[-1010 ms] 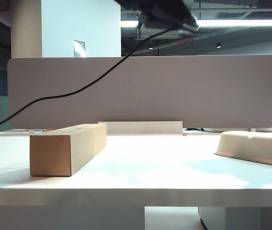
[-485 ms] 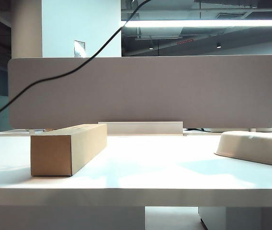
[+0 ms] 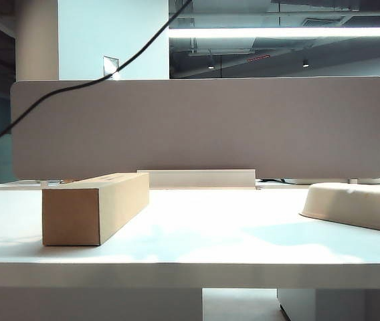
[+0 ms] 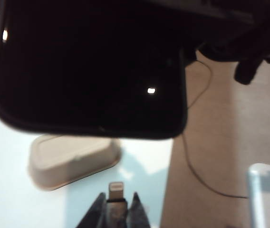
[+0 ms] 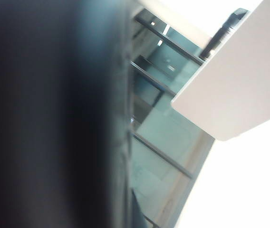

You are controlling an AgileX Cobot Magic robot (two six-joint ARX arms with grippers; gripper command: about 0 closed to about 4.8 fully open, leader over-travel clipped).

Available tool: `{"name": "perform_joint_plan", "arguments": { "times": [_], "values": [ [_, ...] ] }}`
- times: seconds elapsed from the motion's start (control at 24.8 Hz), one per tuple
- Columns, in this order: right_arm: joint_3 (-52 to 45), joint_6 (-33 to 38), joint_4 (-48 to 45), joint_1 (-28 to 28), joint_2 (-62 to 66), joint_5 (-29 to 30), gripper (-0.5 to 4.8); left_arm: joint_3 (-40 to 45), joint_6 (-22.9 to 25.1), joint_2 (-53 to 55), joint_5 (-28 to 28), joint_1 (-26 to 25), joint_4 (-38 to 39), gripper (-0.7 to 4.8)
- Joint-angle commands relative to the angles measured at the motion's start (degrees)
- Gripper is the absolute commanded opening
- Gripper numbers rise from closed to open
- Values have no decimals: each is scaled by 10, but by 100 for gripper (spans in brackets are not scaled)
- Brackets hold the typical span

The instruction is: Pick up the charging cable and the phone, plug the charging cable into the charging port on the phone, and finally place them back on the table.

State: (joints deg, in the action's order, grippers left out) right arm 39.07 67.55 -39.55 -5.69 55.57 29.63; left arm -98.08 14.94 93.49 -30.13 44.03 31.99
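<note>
White table (image 3: 197, 241) bare between box and tray, left gripper (image 4: 117, 211) pinching the charging cable (image 4: 116, 194) plug below the phone (image 4: 87, 71), right gripper clenched, dark blur filling the left half of its view.

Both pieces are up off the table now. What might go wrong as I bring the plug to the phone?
1. The left gripper pinches the charging cable just behind its plug tip, and it isn't yet lined up with the phone; a skewed approach could miss.
2. The cord hangs in a long loop and could snag.
3. The right gripper's hold on the phone can't be checked.
</note>
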Motion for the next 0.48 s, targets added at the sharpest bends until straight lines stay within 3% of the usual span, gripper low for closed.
{"name": "perform_joint_plan", "arguments": {
  "times": [0.04, 0.48],
  "values": [
    [5, 0, -22, 0, -1, 1, -6, -3, 0, -1, 34, 10, -24, -6],
    [5, -1, -5, 0, 1, 7, -6, -3, -6, -1, 46, 15, -56, -6]
  ]
}}
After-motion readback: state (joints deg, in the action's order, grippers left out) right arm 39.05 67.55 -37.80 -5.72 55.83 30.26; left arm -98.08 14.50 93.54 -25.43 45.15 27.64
